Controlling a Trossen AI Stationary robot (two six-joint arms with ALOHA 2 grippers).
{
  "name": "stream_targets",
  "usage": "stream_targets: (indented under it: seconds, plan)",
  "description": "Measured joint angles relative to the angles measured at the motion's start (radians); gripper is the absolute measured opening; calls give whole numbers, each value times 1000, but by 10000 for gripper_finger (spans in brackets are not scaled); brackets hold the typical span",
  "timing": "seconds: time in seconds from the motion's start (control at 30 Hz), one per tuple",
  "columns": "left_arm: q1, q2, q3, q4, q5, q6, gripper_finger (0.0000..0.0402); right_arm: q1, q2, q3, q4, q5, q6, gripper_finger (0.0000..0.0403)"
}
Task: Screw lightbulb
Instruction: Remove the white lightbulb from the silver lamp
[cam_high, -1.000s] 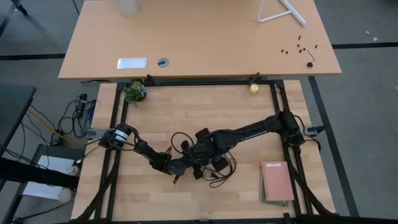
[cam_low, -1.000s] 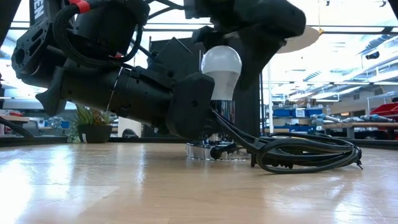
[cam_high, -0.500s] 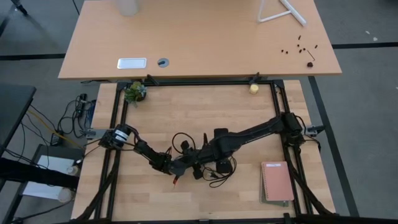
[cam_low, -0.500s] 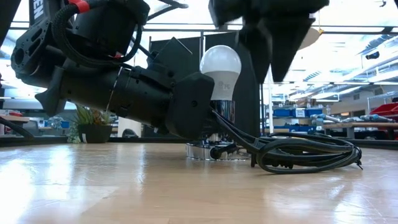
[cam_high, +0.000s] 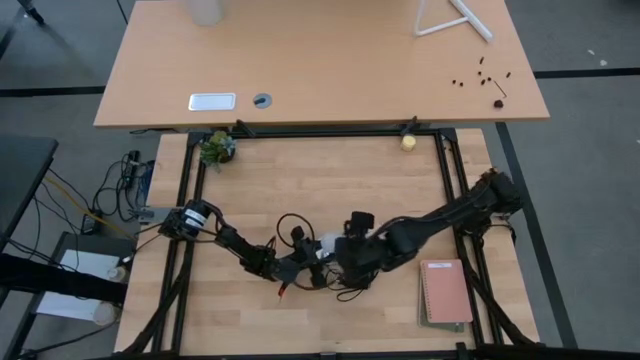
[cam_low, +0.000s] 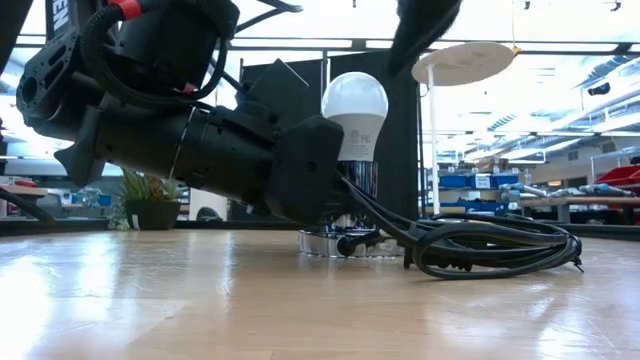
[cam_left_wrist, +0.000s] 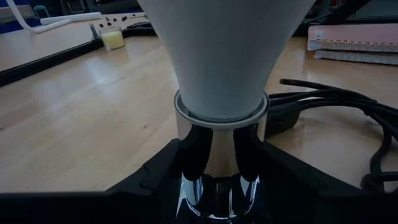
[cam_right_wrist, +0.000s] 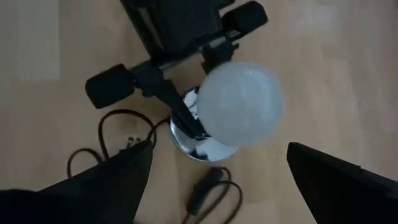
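The white lightbulb (cam_low: 355, 108) stands upright with its base in a chrome socket (cam_left_wrist: 217, 140), whose round disc (cam_low: 330, 243) rests on the wooden table. My left gripper (cam_high: 300, 263) lies low at the table's middle, shut on the socket below the bulb. My right gripper (cam_right_wrist: 219, 149) hangs open above and just right of the bulb (cam_right_wrist: 241, 102), touching nothing. In the low view only its dark tip (cam_low: 425, 28) shows. The socket's black cord (cam_low: 490, 245) lies coiled beside the disc. My left gripper pinches the socket's chrome stem (cam_left_wrist: 214, 165), just under the bulb's collar, between its two fingers (cam_left_wrist: 158, 180). The fingers come in nearly level from the table's left. The socket stands upright with its disc on the table.
A pink notebook (cam_high: 445, 292) lies at the near right. A small potted plant (cam_high: 216, 148) and a small glass with yellowish contents (cam_high: 408, 142) sit by the far rail of the black frame. Loops of cord (cam_high: 352, 285) lie near the socket.
My right gripper has risen from around the bulb's top and drawn off toward the table's right edge, rolling about its own axis. The bulb has stayed upright in the socket.
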Motion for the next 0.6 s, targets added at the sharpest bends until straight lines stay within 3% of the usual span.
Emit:
stream_targets:
  seconds: [0.3,0.47,0.6]
  plan:
    - [-1,0,0,0,1,0,188,32,-212,-480,437,146,106,380]
    - [-1,0,0,0,1,0,188,30,-203,-651,801,154,81,380]
    - [-1,0,0,0,0,0,188,34,-158,-717,970,208,66,380]
